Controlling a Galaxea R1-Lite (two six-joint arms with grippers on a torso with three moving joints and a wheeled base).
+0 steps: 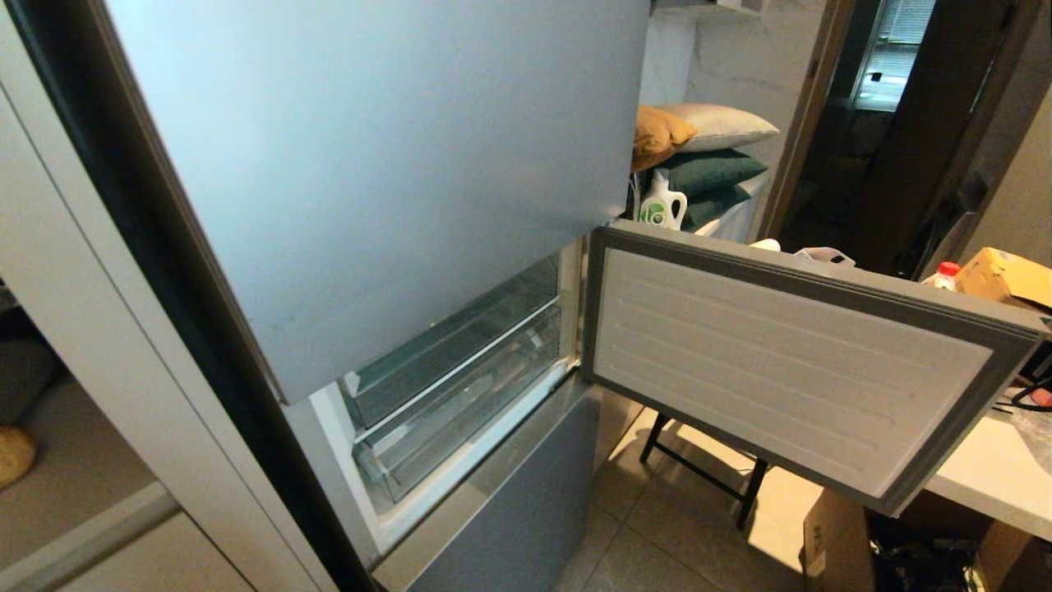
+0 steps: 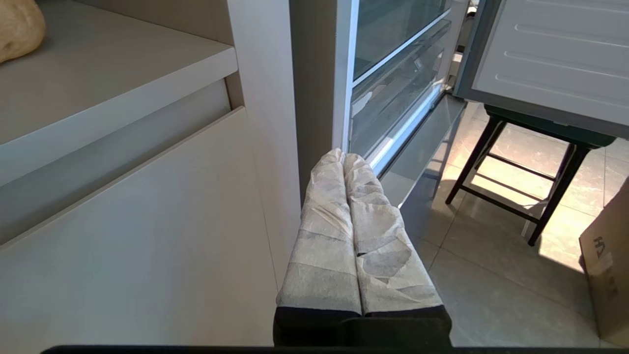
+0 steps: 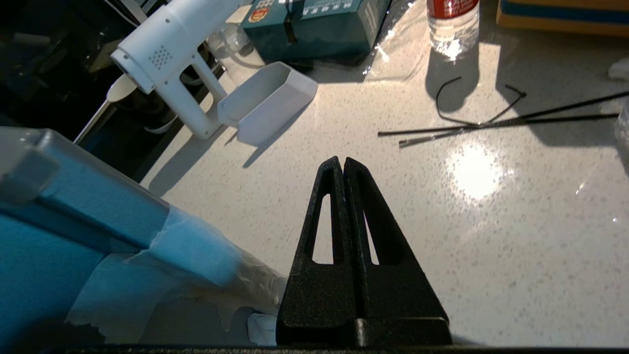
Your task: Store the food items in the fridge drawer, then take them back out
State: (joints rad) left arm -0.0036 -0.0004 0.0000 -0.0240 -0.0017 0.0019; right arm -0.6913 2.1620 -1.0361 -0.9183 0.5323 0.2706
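closed black fingers of the right hand (image 3: pixel 343 161) hang empty over the speckled white worktop (image 3: pixel 491 236), near its edge by the open fridge door (image 1: pixel 789 362). left hand (image 2: pixel 344 156), its wrapped fingers pressed together and empty, points at the fridge's foot. fridge drawer (image 1: pixel 460 411) sits pushed in; potato (image 2: pixel 17 27) rests on the side shelf (image 2: pixel 113 93).

Dim room, sharp focus; sunlight glares on the white counter (image 3: pixel 491 221) (hard shadows).
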